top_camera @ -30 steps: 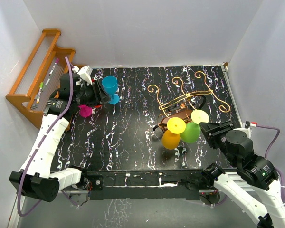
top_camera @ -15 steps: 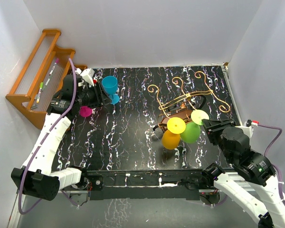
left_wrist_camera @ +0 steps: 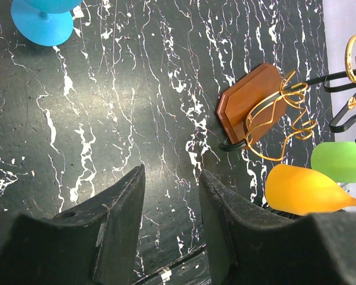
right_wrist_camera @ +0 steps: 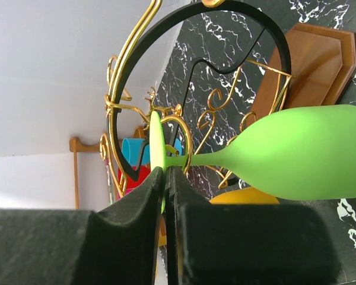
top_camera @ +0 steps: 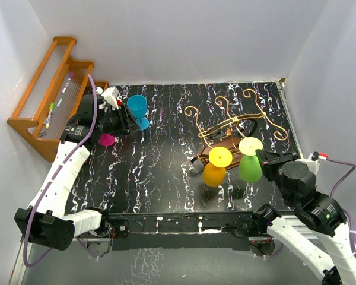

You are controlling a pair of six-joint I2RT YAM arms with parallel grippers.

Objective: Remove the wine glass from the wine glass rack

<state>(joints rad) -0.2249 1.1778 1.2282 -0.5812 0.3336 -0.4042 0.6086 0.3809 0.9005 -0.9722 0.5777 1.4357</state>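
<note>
Wine glass (right_wrist_camera: 296, 151), green, foot clamped in right hand (right_wrist_camera: 165, 175), by wine glass rack (top_camera: 231, 123), left hand (left_wrist_camera: 171, 196) spread apart.

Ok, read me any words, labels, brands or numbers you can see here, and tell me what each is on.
None can be read in any view.
The pens on the wooden shelf may carry print, but it is too small to tell.
The green wine glass, wine glass rack and table show no markings.

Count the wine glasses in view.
5: blue plastic wine glass, red one and pink one by the left gripper, orange one on the gold wire rack, green one in the right gripper.
</note>
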